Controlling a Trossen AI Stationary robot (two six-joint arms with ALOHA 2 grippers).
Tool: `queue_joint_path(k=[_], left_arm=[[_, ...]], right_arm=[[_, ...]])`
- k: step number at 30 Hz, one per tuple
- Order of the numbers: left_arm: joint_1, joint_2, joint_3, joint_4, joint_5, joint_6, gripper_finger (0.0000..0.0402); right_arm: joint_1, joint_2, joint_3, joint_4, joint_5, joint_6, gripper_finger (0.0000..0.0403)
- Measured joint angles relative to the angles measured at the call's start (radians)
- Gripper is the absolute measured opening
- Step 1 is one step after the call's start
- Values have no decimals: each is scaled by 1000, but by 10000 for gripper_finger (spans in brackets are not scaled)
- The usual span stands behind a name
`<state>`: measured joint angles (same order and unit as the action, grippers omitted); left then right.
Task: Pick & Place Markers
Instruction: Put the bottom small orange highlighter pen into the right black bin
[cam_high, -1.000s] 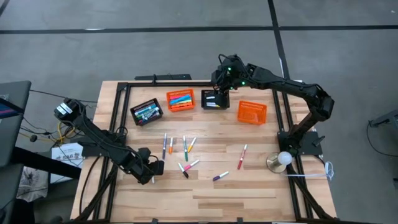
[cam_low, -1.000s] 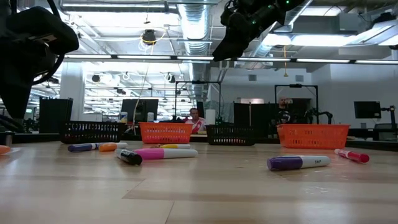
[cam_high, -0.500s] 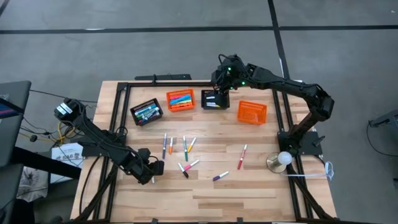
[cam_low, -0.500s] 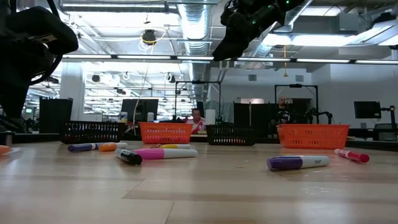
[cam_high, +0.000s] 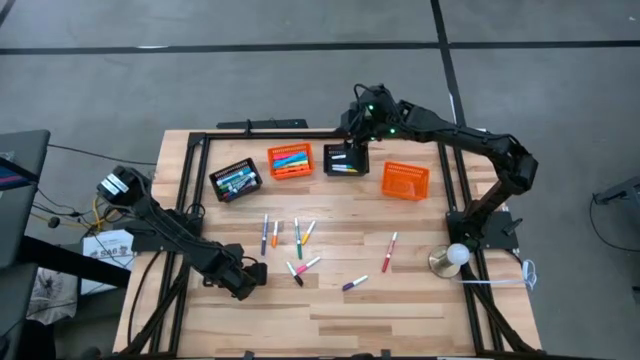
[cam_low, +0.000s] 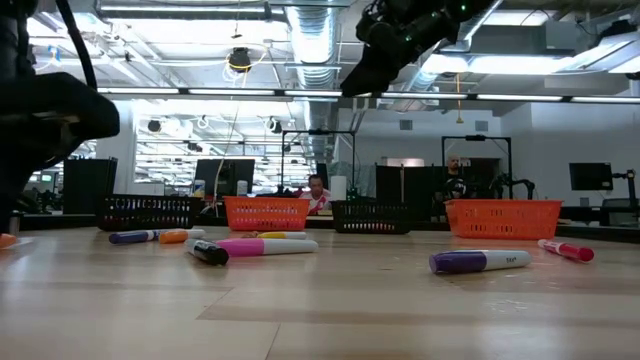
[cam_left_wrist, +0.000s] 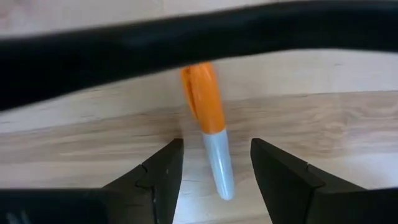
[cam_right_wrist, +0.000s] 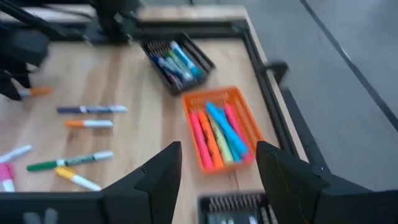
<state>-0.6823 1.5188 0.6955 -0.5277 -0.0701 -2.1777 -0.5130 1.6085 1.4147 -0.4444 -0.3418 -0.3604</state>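
Two dark jointed arms, black wedge-shaped fingers (cam_left_wrist: 155, 177) on each hand, green indicator light on right arm (cam_high: 372, 108)

Orange-capped grey marker (cam_left_wrist: 210, 127); orange basket (cam_right_wrist: 221, 127)

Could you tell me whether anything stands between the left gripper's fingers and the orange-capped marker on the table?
Nothing visible does. The left gripper is open, and the orange-capped marker lies on the bare wood, its grey end reaching between the fingers. The dark band across the wrist view lies beyond that gap.
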Motion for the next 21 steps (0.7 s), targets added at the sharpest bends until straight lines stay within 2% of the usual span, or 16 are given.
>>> queue_joint_path(k=[4,7,14,18,21], left_arm=[[0,9,0,0,0,0,190],[0,10,0,-2,0,0,190],[1,12,-2,-13,30,0,190],[3,12,-3,-17,38,0,186],[12,13,-3,-22,51,0,169]], right_arm=[[-17,1,-92,180,-130,56,196],[-46,1,-162,297,-121,127,196],[-134,0,-242,338,-110,212,196],[-159,1,-262,351,-164,221,196],[-170,0,-262,370,-191,230,196]])
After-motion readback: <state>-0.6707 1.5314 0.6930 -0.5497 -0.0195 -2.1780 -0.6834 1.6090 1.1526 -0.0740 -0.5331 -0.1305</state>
